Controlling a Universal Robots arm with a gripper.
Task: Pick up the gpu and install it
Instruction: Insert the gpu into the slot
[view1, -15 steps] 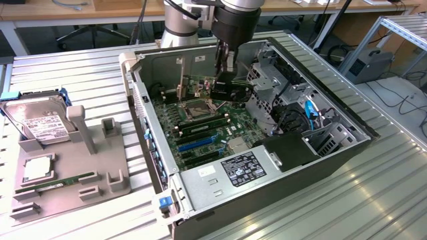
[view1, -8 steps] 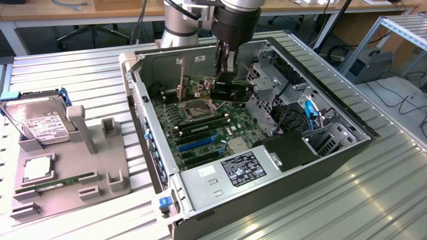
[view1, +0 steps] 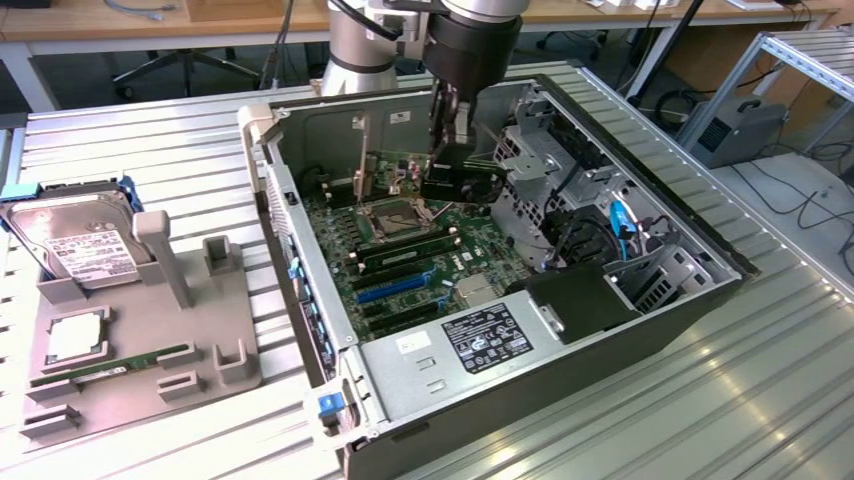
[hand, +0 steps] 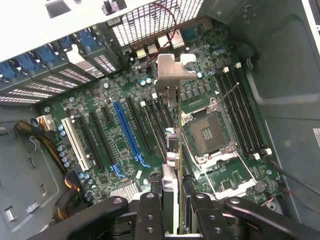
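Slatted bench (view1: 694, 400) | end effector (hand: 172, 202) pinching gpu (hand: 171, 72) edge-on over motherboard slots (hand: 127, 130) | clear of case walls (hand: 280, 75)

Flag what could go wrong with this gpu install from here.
1. The gpu hangs edge-on in the jaws of the gripper, seemingly nearer the CPU socket than the blue slot. Lowered off-line, its edge could hit board components.
2. Its metal bracket sits close to the rear slot covers and might snag there.
3. The jaws pinch only the thin edge, so pressing down could tilt it.
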